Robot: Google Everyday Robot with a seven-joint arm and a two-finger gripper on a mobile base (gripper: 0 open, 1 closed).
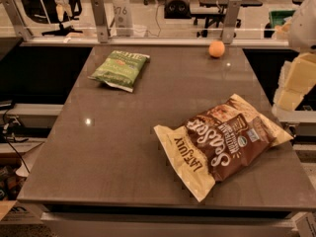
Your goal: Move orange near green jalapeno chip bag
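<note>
— Where's the hand (295,82)?
— Moving off the surface (123,147) at three o'clock; open or closed, I can't tell. Green jalapeno chip bag (120,69) lies at eleven, orange (216,49) at one, well apart. I judge nothing's grasped yet.

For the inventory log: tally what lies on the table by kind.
Snack bags: 2, the flat green crinkly bag and the larger brown-and-cream bag.
Round orange fruit: 1.
Total: 3.
The pale gripper hangs beside the right edge of the brown table, uncounted.
</note>
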